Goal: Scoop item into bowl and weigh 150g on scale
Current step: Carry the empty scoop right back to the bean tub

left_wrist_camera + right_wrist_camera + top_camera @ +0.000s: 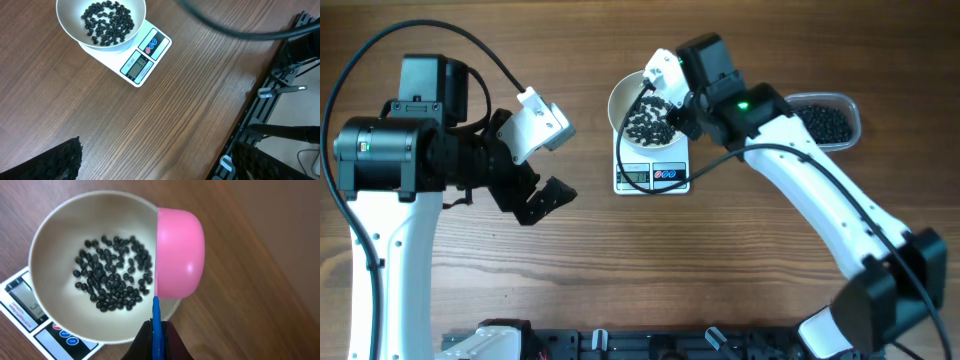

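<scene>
The white bowl (617, 100) stands on the scale (652, 176) at the table's middle rear, with a loose layer of the black item (647, 125) in it. My right gripper (157, 340) is shut on the blue handle (156, 315) of a pink scoop (180, 255). The scoop is turned on its side over the right rim of the bowl (45, 235), beside the item (112, 280). To the left of the scale, my left gripper (535, 165) hangs open over bare wood. Its view shows the bowl (65, 22), the scale (145, 57) and nothing between its fingers (60, 162).
A clear plastic tub (830, 120) holding more black pieces sits at the rear right, behind my right arm. A black rail (620, 345) runs along the table's front edge. My right arm stretches diagonally across the right half of the table.
</scene>
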{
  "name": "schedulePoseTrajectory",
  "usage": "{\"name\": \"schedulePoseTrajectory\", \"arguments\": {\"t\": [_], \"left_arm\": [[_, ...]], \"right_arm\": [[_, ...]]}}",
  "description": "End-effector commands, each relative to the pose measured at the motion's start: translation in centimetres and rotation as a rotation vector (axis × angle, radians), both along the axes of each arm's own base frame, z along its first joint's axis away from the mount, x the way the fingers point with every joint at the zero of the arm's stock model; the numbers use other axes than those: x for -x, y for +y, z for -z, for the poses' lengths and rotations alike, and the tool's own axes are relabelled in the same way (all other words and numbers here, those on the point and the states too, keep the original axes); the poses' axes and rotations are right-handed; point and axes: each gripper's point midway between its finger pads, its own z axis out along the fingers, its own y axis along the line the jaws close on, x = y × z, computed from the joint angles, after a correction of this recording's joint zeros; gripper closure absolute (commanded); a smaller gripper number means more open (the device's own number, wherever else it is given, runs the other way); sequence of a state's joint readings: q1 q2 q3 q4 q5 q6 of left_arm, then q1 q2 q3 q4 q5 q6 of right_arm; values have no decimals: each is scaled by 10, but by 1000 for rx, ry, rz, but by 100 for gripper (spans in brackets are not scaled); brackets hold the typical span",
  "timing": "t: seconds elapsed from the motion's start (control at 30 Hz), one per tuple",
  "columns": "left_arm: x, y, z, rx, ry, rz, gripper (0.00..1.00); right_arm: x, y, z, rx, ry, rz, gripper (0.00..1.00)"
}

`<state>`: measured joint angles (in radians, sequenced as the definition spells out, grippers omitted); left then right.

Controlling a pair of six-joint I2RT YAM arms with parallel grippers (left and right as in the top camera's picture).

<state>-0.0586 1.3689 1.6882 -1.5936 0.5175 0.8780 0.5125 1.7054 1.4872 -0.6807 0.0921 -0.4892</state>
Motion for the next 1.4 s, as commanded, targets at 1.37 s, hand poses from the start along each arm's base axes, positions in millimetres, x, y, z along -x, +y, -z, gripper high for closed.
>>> {"name": "schedulePoseTrajectory", "arguments": {"t": [1.37], "left_arm": [[0,2,-5,-4,-26,3,0]], "right_arm": [[41,-292,64,454,282,807,96]]}}
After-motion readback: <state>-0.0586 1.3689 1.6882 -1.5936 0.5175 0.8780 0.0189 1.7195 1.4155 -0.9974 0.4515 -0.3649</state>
